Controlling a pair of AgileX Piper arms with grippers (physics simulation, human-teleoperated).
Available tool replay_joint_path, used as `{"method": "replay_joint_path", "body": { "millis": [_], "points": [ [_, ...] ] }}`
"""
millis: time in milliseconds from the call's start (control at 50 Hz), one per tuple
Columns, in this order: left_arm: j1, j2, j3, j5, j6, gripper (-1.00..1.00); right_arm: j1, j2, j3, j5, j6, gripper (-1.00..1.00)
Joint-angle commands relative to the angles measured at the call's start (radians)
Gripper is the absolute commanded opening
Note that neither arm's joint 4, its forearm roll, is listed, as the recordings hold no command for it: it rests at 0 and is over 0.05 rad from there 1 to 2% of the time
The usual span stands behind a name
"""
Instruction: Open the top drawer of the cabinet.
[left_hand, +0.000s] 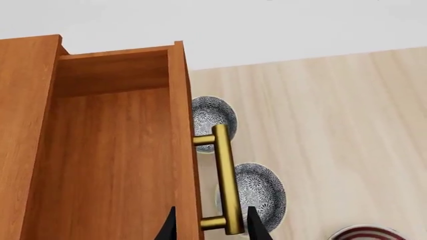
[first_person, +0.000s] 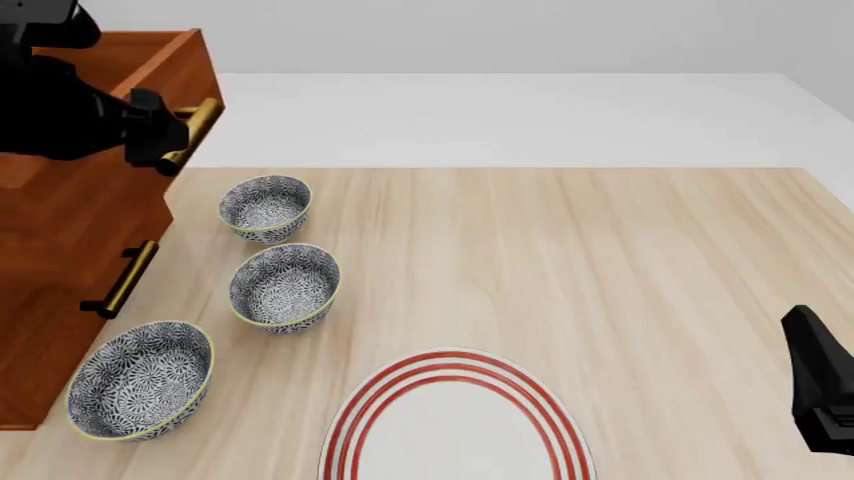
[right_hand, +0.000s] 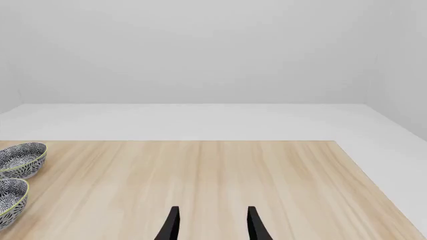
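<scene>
A plain pale grey room surrounds the scene, its floor a flat light grey that runs out past the far and right edges of the table (first_person: 641, 250). The table is light, straight-grained wood and fills most of the front view.

At the far left of the table stands the cabinet (first_person: 54, 260), a tall reddish-brown chest that reaches beyond the left edge of the front view. Its top drawer (left_hand: 113, 150) is pulled out towards the right, and the left wrist view looks down into its bare wooden interior. A lower handle (first_person: 123, 281) shows on the cabinet front beneath it.

A white plate with red rings (first_person: 454, 425) lies at the near edge, partly cut off by the frame. Three black-and-white-patterned bowls sit in a row just right of the cabinet: the near bowl (first_person: 140, 378) is largest, the middle bowl (first_person: 283, 287) lies beyond it, and the far bowl (first_person: 266, 207) is smallest.

The left gripper (left_hand: 210, 225) is at the drawer's brass handle (left_hand: 225, 175), its jaws straddling the bar and the drawer front; whether they press it cannot be told. The right gripper (right_hand: 211, 224) hovers over bare wood at the near right, its jaws spread with nothing between them.
</scene>
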Motion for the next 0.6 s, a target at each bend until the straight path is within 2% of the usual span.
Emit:
{"method": "replay_joint_path", "body": {
  "millis": [20, 600],
  "points": [
    [-0.020, 0.074, 0.102, 0.001, -0.003, 1.00, 0.000, 0.000, 0.000, 0.000, 0.000, 1.00],
    [-0.056, 0.091, 0.114, -0.017, -0.011, 1.00, 0.000, 0.000, 0.000, 0.000, 0.000, 1.00]
  ]
}}
